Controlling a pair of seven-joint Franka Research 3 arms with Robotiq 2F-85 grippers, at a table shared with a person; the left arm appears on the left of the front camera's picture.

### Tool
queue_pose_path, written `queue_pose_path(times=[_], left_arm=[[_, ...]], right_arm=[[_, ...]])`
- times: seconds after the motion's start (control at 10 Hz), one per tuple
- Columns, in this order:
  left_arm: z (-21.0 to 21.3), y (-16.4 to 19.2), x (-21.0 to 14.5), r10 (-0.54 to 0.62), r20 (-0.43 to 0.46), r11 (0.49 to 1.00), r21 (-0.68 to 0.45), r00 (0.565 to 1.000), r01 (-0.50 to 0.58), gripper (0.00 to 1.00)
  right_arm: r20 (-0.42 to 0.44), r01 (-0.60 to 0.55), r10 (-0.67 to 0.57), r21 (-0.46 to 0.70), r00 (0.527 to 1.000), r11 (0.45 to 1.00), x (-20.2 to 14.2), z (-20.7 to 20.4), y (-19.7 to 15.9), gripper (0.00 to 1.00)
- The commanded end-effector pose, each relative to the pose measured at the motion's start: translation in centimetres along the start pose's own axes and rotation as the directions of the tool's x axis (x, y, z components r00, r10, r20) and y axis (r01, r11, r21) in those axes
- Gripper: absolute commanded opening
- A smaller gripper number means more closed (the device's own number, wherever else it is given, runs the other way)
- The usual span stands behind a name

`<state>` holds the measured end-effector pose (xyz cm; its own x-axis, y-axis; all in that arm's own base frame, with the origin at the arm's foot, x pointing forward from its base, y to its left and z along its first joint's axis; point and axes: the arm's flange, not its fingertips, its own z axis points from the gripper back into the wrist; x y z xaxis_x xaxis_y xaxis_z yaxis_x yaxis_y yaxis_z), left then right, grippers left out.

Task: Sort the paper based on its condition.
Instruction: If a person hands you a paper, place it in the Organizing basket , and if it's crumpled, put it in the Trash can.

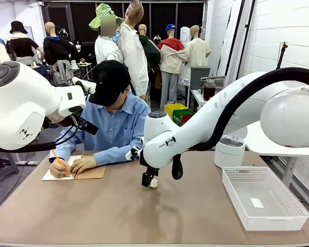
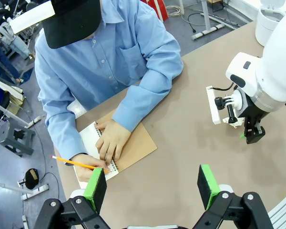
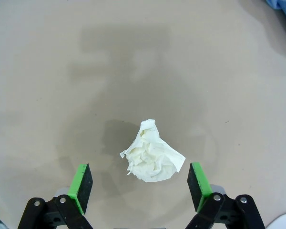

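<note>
- Table [image 1: 92, 216]: tan work surface shared by the robot and the person, who sat at its 12 o'clock edge in the front view.
- Right arm [image 1: 206, 123]: reached from 3 o'clock across the middle, probably to bring its tool down over the paper.
- Person [image 1: 118, 123]: bent over a notebook [image 2: 133, 143] at the table's 10 o'clock. One hand [image 1: 83, 163] pressed the notebook flat so the page would not slide, and the other hand [image 1: 59, 169] wrote on it.
- Basket [image 1: 293, 216]: white mesh tray at 4 o'clock, beside the right arm's base. It was judged to be one likely sorting destination and held nothing but a small white tag.
- Left gripper [image 2: 151, 183]: hung high above the table with its jaws spread wide and nothing between them, apparently parked clear of the writing hands.
- Right gripper [image 3: 139, 179]: pointed straight down, its jaws at full spread and closed on nothing. The green pads [image 3: 81, 183] stood at 9 and 3 o'clock of the paper without touching it, a stance suited to a pinch from both sides.
- Paper [image 3: 152, 155]: one sheet crushed into a loose wad, lying on the bare table near its centre and well apart from the notebook and the basket. In the right wrist view its peak pointed to 12 o'clock and its longer stretch ran roughly from 11 to 5 o'clock. The crumpling left no clean long axis.
- Pencil [image 1: 58, 158]: orange, with its tip down on the page.
</note>
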<state>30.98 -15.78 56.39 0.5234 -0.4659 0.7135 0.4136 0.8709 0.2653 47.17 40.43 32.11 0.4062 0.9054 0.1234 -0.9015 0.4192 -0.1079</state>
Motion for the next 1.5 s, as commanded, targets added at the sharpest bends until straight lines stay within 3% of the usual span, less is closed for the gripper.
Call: queue_pose_path(times=[0.0, 0.8, 0.9, 1.0, 1.4], left_arm=[[-0.1, 0.1, 0.0, -0.014, 0.004, 1.000, 0.008, 1.000, 0.014, 1.00], [-0.1, 0.1, 0.0, -0.014, 0.004, 1.000, 0.008, 1.000, 0.014, 1.00], [-0.1, 0.1, 0.0, -0.014, 0.004, 1.000, 0.008, 1.000, 0.014, 1.00], [-0.1, 0.1, 0.0, -0.014, 0.004, 1.000, 0.008, 1.000, 0.014, 1.00], [-0.1, 0.1, 0.0, -0.014, 0.004, 1.000, 0.008, 1.000, 0.014, 1.00]], right_arm=[[-0.028, 0.015, -0.016, -0.023, 0.999, 1.000, 1.1, -0.5, -0.3, 1.00], [-0.056, 0.055, -0.056, -0.024, 0.997, 0.998, 1.3, -2.3, -1.7, 1.00], [-0.051, 0.056, -0.057, -0.023, 0.997, 0.998, 1.3, -2.2, -1.7, 0.92], [-0.046, 0.057, -0.059, -0.025, 0.997, 0.998, 1.2, -2.2, -1.7, 0.78], [-0.026, 0.063, -0.064, -0.019, 0.998, 0.998, 1.4, -2.1, -1.9, 0.08]])
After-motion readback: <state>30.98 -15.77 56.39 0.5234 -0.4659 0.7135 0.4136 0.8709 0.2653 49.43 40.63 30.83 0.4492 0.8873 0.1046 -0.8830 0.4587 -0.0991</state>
